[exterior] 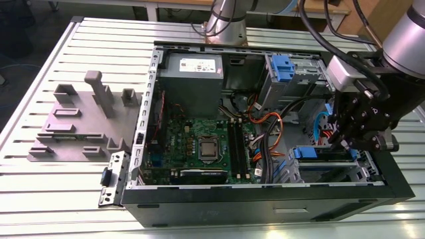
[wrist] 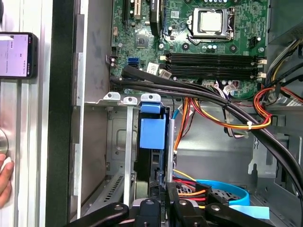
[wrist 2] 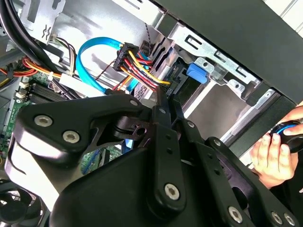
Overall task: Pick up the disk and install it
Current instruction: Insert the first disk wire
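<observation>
**Pincer meets disk at the drive cage**

We find the pincer (wrist: 160, 204) down inside the open computer case (exterior: 265, 211), at the exterior view's right, at the end of the disk (wrist: 152, 135) that lies away from the motherboard (exterior: 199, 142). The disk stands on edge in a slot of the metal drive cage (wrist: 118, 156), with its blue carrier tab toward the board. Whether the pincer is open or clamped on the disk, we cannot tell.

A thick black cable bundle (wrist: 189, 90) runs across the case just beyond the tab, with orange, red and yellow wires (wrist: 213, 116) beside it. In the second wrist view a light blue data cable (wrist 2: 87, 61) loops near the connectors.

The case lies on its side on a slotted metal tabletop (exterior: 66, 199). A grey fixture plate (exterior: 73, 129) with upright blocks sits beside the case, at the exterior view's left.

A person's hand (wrist 2: 272, 156) rests outside the black case wall, and a phone (wrist: 16, 54) lies on the tabletop next to that wall.
</observation>
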`<state>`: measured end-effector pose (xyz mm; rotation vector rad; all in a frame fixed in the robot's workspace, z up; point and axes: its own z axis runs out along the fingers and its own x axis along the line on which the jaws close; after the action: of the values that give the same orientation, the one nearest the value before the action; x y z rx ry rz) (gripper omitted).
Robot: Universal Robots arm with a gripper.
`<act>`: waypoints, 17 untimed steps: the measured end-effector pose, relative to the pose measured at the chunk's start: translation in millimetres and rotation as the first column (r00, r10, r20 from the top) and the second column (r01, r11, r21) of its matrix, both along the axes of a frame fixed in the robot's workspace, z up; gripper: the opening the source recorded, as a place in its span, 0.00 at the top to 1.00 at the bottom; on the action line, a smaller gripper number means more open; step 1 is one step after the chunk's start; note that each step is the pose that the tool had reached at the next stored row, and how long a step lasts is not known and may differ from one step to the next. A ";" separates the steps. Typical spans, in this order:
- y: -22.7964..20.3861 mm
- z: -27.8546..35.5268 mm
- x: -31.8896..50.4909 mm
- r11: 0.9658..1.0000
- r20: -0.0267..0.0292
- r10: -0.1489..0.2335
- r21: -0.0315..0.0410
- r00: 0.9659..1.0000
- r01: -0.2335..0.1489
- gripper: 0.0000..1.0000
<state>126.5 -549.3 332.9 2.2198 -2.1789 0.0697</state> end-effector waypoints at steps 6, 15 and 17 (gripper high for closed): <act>-1.5 -0.8 -0.1 1.000 0.000 -0.013 0.000 1.000 0.013 0.83; -1.7 2.5 -0.1 1.000 0.000 -0.014 0.001 1.000 0.014 0.83; -1.7 2.7 -0.1 1.000 0.000 -0.014 0.001 1.000 0.014 0.83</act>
<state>126.4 -551.0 335.6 2.2055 -2.1945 0.0678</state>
